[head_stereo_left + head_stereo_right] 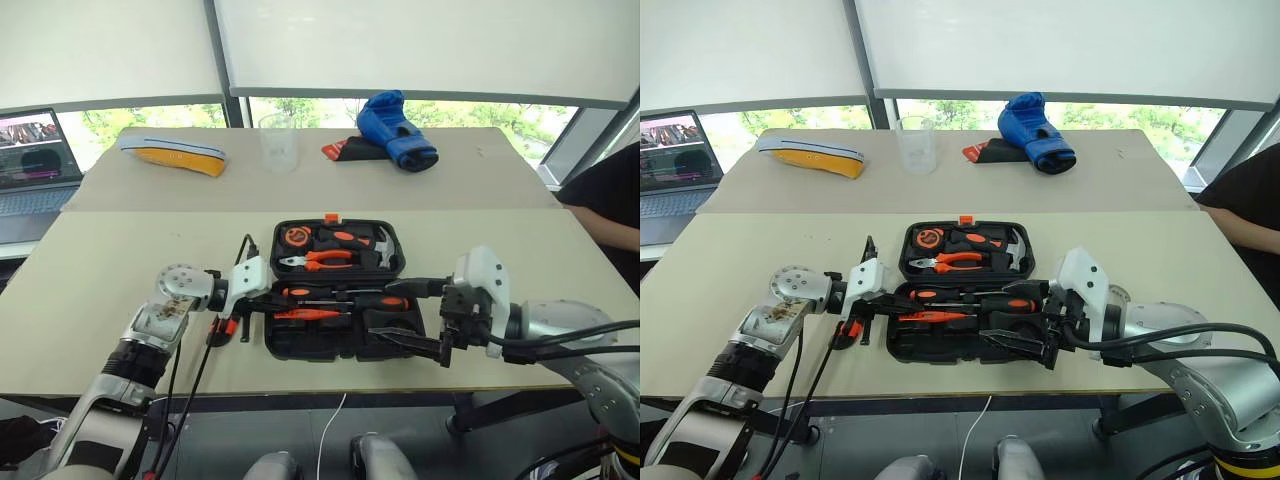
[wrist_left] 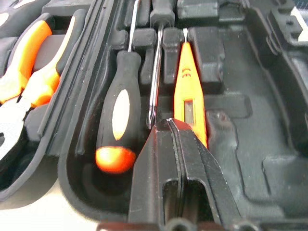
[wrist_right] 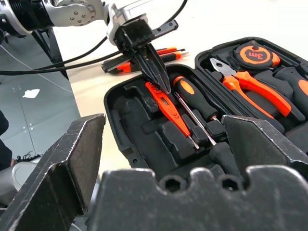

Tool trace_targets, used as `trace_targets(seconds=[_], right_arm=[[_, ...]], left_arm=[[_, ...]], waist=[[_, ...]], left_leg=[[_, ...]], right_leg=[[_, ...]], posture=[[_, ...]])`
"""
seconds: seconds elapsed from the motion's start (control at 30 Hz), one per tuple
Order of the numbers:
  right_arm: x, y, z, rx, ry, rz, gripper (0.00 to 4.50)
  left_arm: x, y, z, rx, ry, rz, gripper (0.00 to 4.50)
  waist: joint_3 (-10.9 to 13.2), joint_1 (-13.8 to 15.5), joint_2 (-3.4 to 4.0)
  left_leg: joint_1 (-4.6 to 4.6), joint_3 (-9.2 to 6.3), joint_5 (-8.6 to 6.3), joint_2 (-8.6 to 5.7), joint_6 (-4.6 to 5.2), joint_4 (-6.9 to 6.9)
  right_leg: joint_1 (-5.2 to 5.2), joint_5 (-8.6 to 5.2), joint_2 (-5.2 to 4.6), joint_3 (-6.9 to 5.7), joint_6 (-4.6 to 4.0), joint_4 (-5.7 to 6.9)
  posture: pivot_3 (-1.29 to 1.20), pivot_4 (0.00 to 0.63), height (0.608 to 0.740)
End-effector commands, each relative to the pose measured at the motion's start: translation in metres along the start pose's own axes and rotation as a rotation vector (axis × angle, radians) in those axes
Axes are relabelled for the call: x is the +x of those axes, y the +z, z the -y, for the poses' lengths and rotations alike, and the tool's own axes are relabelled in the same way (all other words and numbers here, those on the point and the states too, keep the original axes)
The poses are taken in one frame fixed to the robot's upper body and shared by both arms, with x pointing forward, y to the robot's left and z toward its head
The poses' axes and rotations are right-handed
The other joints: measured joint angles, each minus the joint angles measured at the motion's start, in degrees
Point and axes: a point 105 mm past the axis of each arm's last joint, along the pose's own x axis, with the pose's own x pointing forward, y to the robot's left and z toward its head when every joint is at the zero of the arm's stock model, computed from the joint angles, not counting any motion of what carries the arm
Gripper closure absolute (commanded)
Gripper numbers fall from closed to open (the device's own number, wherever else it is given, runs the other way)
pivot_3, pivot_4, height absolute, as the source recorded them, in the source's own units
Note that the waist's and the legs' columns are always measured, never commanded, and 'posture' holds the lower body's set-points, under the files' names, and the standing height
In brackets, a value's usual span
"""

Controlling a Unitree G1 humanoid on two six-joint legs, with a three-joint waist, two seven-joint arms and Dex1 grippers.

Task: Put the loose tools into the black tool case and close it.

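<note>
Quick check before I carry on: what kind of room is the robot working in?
Probably an office or lab. Plain tables stand by big windows with roller blinds, an open laptop sits at the left, and the tool case lies open.

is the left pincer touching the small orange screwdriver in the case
Cannot tell. In the right wrist view the shut left pincer has its tip right at the orange screwdriver in the case; no gap or contact shows plainly.

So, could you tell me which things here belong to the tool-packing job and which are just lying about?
Job:
black tool case, open
all-orange screwdriver, in its recess
black-and-orange screwdriver, in its recess
tools still loose on the table beside the case
left gripper, shut

Lying about:
blue boxing glove
clear cup
laptop
</note>
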Motion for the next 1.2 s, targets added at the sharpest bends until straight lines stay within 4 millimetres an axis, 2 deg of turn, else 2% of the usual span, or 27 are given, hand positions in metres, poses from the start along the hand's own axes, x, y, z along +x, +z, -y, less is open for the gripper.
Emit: trace_targets(seconds=[0.03,0.1,0.2,0.57,0.67,0.77,0.87,0.9,0.93,0.97,1.07,1.1,1.2], right_arm=[[-0.001,0.008,0.0,-0.035,-0.004,0.029,0.0],[0.0,0.007,0.0,-0.033,-0.002,0.03,0.0],[0.001,0.007,0.0,-0.029,0.003,0.036,0.0],[0.004,0.007,-0.003,-0.018,0.009,0.042,0.0],[0.004,0.007,-0.003,-0.014,0.006,0.044,0.0],[0.006,0.009,-0.002,-0.019,0.013,0.054,0.0],[0.01,0.016,-0.001,-0.033,0.055,0.078,0.0],[0.012,0.019,-0.002,-0.035,0.079,0.087,0.0],[0.014,0.02,-0.002,-0.037,0.102,0.092,0.0],[0.015,0.021,-0.002,-0.038,0.117,0.094,0.0],[0.024,0.022,-0.001,-0.071,0.183,0.093,0.0],[0.028,0.023,0.0,-0.084,0.208,0.095,0.0],[0.034,0.024,0.002,-0.107,0.255,0.102,0.0]], left_arm=[[-0.001,-0.018,0.011,-0.132,-0.016,-0.02,4.47],[-0.007,-0.007,0.007,-0.136,0.003,0.025,4.47],[-0.012,-0.001,0.008,-0.142,0.01,0.034,4.47],[0.0,-0.023,0.022,-0.101,-0.056,-0.092,4.47],[-0.003,-0.022,0.017,-0.073,-0.029,-0.089,4.47],[-0.018,-0.004,0.0,-0.098,0.056,-0.027,4.47],[-0.056,0.033,-0.013,-0.197,0.178,0.111,3.73],[-0.071,0.041,-0.013,-0.231,0.223,0.137,3.3],[-0.083,0.045,-0.011,-0.26,0.261,0.147,3.08],[-0.089,0.047,-0.009,-0.28,0.285,0.149,2.67],[-0.127,0.037,0.011,-0.391,0.428,0.12,1.54],[-0.142,0.026,0.022,-0.44,0.501,0.089,1.19],[-0.17,0.001,0.051,-0.564,0.651,0.018,0.19]], waist=[[0.0,-0.02,0.0],[0.02,-0.13,-0.02],[0.02,-0.12,-0.03],[0.02,0.3,-0.03],[0.02,0.46,-0.03],[0.02,0.46,-0.03],[0.14,-0.19,-0.18],[0.22,-0.58,-0.28],[0.28,-0.8,-0.39],[0.33,-0.93,-0.41],[0.37,-0.82,-0.31],[0.37,-0.88,-0.29],[0.43,-0.89,-0.32]], left_leg=[[0.0,0.0,0.0,0.0,0.01,-0.01],[-0.01,0.0,0.0,0.0,0.01,-0.03],[-0.13,0.0,0.0,0.01,0.0,-0.05],[-0.35,0.01,0.0,-0.01,0.0,-0.04],[-0.34,0.01,0.0,-0.01,-0.01,-0.04],[-0.34,0.01,0.01,-0.01,-0.01,-0.03],[-0.36,0.03,0.01,-0.01,-0.02,-0.02],[-0.41,0.05,0.02,0.02,-0.03,-0.03],[-0.48,0.05,0.04,0.04,-0.06,-0.03],[-0.51,0.03,0.05,0.06,-0.08,-0.04],[-0.5,0.03,0.04,0.05,-0.07,-0.08],[-0.5,0.04,0.03,0.04,-0.06,-0.12],[-0.44,0.03,-0.01,-0.05,0.0,-0.23]], right_leg=[[0.0,0.0,0.0,0.0,0.0,0.0],[-0.04,0.0,0.01,0.0,0.01,0.0],[-0.24,0.0,0.02,-0.01,0.0,0.01],[-0.44,0.0,0.01,-0.04,0.0,-0.03],[-0.41,0.0,0.01,-0.04,0.0,-0.02],[-0.41,0.0,0.0,-0.04,-0.01,-0.01],[-0.47,0.0,0.02,-0.03,-0.01,0.04],[-0.54,0.01,0.05,0.01,-0.01,0.07],[-0.62,0.01,0.07,0.0,-0.02,0.09],[-0.68,0.01,0.1,-0.04,-0.02,0.09],[-0.71,0.01,0.08,-0.11,-0.03,0.05],[-0.73,0.01,0.08,-0.1,-0.03,0.0],[-0.84,0.01,0.13,-0.2,-0.03,-0.03]], posture=[[0.0,0.15,0.731],[0.0,0.15,0.731],[0.0,0.15,0.731],[0.0,0.15,0.731],[0.0,0.15,0.731],[0.0,0.15,0.731],[0.0,0.15,0.731],[0.0,0.15,0.731],[0.0,0.15,0.731],[0.0,0.15,0.731],[0.0,0.15,0.731],[0.0,0.15,0.731],[0.0,0.15,0.731]])
